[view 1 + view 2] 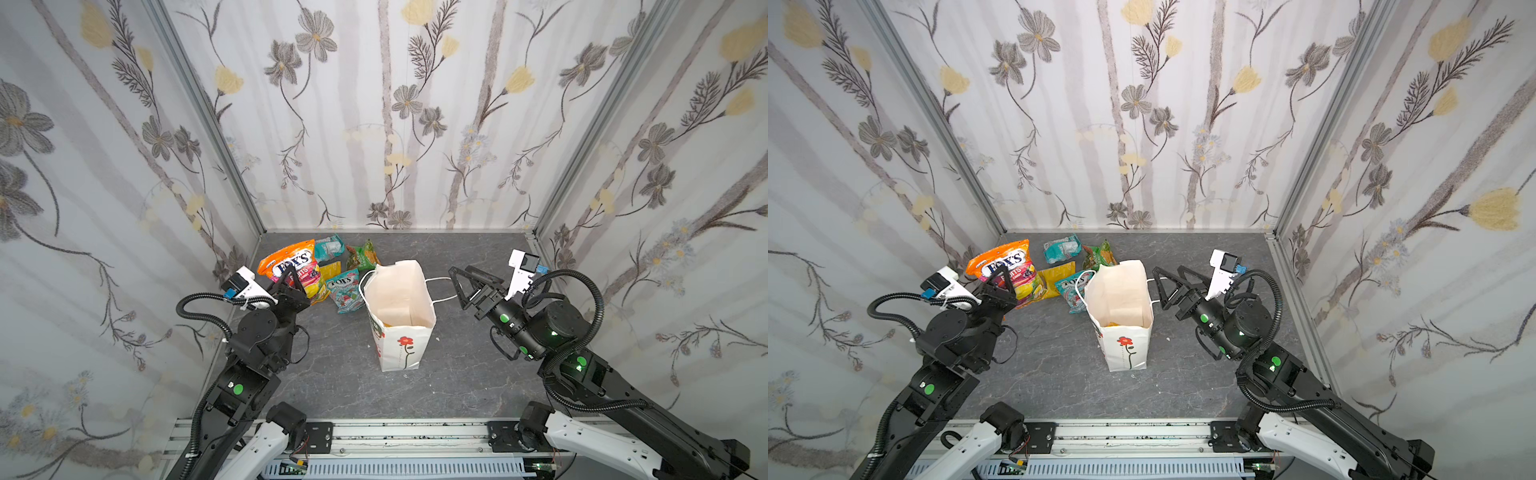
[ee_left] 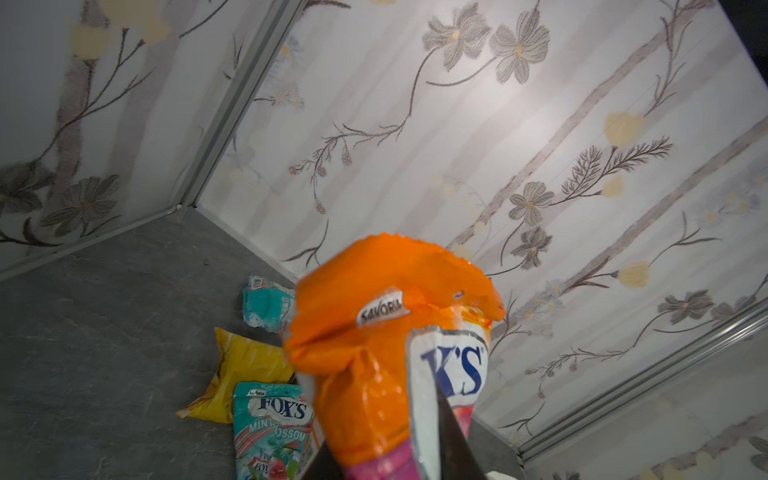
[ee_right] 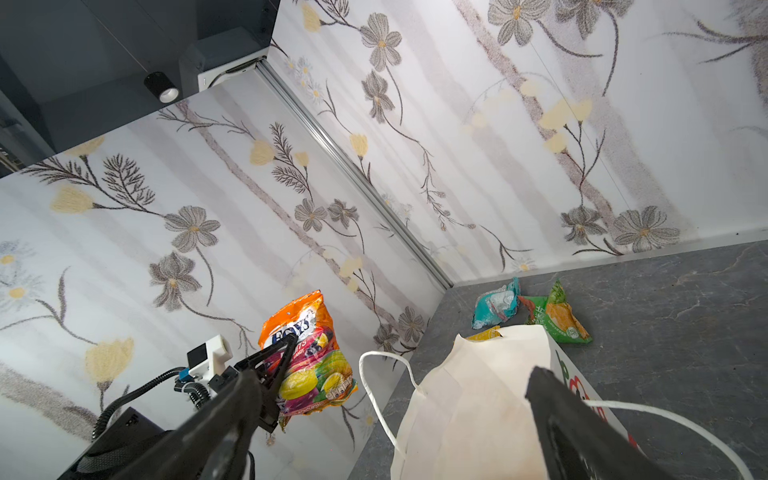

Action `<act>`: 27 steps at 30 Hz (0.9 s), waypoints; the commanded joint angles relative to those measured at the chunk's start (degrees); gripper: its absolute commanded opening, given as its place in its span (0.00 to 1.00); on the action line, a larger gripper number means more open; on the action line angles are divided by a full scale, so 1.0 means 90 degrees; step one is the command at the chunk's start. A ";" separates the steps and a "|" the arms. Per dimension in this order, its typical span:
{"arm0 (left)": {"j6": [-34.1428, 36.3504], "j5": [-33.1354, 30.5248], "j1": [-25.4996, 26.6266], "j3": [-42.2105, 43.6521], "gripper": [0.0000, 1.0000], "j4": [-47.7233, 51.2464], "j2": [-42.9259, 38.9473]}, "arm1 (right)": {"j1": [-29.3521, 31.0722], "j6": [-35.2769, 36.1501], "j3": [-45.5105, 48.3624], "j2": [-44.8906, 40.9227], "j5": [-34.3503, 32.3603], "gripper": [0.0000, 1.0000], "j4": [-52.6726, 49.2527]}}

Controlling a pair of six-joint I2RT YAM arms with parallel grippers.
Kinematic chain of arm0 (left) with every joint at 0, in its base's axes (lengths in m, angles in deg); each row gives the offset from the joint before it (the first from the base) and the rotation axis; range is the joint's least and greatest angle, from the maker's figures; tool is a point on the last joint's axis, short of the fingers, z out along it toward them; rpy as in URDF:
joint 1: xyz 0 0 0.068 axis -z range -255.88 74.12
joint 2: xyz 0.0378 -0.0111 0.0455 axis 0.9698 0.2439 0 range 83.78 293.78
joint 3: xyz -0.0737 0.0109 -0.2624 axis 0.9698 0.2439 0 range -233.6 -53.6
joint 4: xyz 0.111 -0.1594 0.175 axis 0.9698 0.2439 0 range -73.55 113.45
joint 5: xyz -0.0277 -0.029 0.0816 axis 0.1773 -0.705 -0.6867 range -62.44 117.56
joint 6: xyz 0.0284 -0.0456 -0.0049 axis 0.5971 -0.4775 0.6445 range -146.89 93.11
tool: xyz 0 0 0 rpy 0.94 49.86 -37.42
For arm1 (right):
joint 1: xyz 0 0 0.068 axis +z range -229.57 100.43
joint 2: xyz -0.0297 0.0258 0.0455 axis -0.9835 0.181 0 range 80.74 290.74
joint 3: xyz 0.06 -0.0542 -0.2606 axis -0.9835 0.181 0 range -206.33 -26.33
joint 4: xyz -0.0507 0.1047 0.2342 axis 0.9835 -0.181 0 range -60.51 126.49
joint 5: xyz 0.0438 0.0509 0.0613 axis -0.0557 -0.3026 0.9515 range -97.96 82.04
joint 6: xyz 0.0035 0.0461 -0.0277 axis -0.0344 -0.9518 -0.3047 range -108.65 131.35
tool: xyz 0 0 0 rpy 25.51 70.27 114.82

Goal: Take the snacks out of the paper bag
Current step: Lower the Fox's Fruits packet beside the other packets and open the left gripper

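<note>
where flowered walls (image 1: 415,124) enclose the grey tabletop (image 1: 332,374), left fingers (image 2: 455,449) clamp the orange packet (image 1: 286,259), right fingers (image 3: 573,432) gape.

Bright, even overhead light; wide-angle views.

In both top views the grey table (image 1: 340,374) is evenly lit, with faint soft shadows beside the paper bag (image 1: 401,349) and under the arms; the walls stretch and lean outward toward the upper left and upper right of the frame. In the left wrist view a bright patch sits on one of the walls, the corners fall darker, and the orange packet (image 2: 374,374), close to the lens, is soft, with glossy highlights. In the right wrist view the fingers (image 3: 582,436) of the right gripper (image 3: 392,374) are dark, blurred shapes.
</note>
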 commanded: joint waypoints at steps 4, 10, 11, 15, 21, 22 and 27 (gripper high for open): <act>-0.0738 0.0371 -0.0668 0.0749 0.22 -0.0018 0.0066 | 0.0000 -0.0303 0.0159 0.0030 -0.0069 0.99 0.0124; -0.1847 0.1983 -0.1913 0.1628 0.22 -0.0299 0.0393 | -0.0001 -0.0401 0.0198 0.0122 -0.0078 0.99 -0.0011; -0.2049 0.2243 -0.2105 0.1819 0.22 -0.0429 0.0441 | -0.0010 -0.0411 0.0189 0.0151 -0.0080 0.99 -0.0039; -0.2388 0.2867 -0.2658 0.2467 0.22 -0.0827 0.0636 | -0.0009 -0.0431 0.0129 0.0279 -0.0091 0.99 -0.0217; -0.2242 0.3963 -0.3290 0.2772 0.22 -0.1405 0.1403 | -0.0006 -0.0668 0.0120 0.0501 -0.0013 0.99 -0.0566; -0.2250 0.4090 -0.3329 0.2805 0.22 -0.1515 0.1559 | -0.0005 -0.0710 0.0129 0.0550 0.0014 0.99 -0.0601; -0.2265 0.4411 -0.3374 0.2919 0.23 -0.2018 0.2335 | -0.0007 -0.0887 0.0140 0.0771 0.0083 0.99 -0.0526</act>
